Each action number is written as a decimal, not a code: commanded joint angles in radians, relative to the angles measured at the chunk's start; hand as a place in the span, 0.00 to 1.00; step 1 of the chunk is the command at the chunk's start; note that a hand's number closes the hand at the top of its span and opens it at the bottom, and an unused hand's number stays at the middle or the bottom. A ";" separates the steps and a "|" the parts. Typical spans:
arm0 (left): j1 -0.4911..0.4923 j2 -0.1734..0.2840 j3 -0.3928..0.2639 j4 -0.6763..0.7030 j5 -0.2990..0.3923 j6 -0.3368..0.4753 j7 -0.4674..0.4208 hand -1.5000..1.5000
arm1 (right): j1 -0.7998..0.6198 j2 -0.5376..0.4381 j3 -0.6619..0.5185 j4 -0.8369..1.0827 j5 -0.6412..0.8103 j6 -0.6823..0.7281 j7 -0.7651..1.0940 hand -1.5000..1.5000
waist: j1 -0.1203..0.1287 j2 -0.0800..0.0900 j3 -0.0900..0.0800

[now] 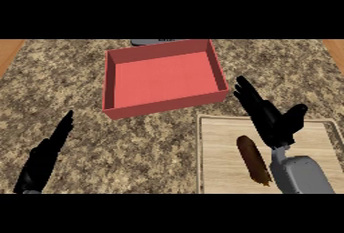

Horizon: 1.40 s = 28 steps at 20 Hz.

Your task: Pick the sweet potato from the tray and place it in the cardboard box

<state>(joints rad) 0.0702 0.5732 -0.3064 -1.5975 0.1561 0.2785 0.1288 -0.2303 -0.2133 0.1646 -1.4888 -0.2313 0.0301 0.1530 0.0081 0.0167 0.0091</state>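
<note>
A brown sweet potato lies lengthwise on the wooden tray at the lower right. My right hand hovers just above and right of its far end, fingers straight and spread, thumb out to the right, holding nothing. A red open-topped box stands behind the tray, left of the right hand, with nothing inside. At the lower left my left hand rests open over the counter, fingers pointing up.
The speckled granite counter spreads around the box and tray. A grey object peeks out behind the box's far wall. Wooden strips border the counter at both far corners.
</note>
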 commanded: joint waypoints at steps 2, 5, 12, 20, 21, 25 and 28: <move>-0.098 0.021 0.096 0.117 -0.011 0.006 0.005 0.50 | -0.007 -0.082 0.081 -0.025 0.085 0.101 0.004 0.00 | -0.015 -0.014 -0.010; -0.072 0.071 0.143 0.089 -0.070 0.091 -0.005 0.50 | -0.051 -0.238 0.154 -0.114 0.159 0.234 0.061 0.00 | -0.003 -0.023 -0.011; -0.059 0.063 0.183 0.184 -0.062 0.085 -0.059 0.50 | 0.070 -0.570 0.235 -0.200 0.455 0.320 -0.317 0.00 | -0.035 -0.019 -0.008; -0.121 0.003 0.177 0.258 -0.094 0.061 -0.093 0.50 | -0.053 -0.616 0.194 -0.086 0.562 0.388 -0.600 0.00 | -0.002 -0.015 -0.009; -0.171 0.005 0.196 0.318 -0.075 0.032 -0.106 0.50 | -0.093 -0.662 0.180 -0.065 0.587 0.407 -0.614 0.00 | -0.006 -0.012 -0.010; -0.191 0.023 0.192 0.293 -0.098 0.040 -0.067 0.50 | -0.151 -0.746 0.269 -0.148 0.752 0.460 -0.501 0.00 | -0.003 -0.015 -0.011; -0.202 0.005 0.181 0.304 -0.100 0.021 -0.068 0.50 | -0.253 -0.717 0.329 -0.177 0.787 0.587 -0.407 0.00 | 0.008 -0.014 -0.011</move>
<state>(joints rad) -0.1034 0.5965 -0.1164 -1.3169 0.0665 0.3089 0.0573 -0.3873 -0.9146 0.4323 -1.6336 0.4747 0.5149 -0.3246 0.0100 0.0013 -0.0014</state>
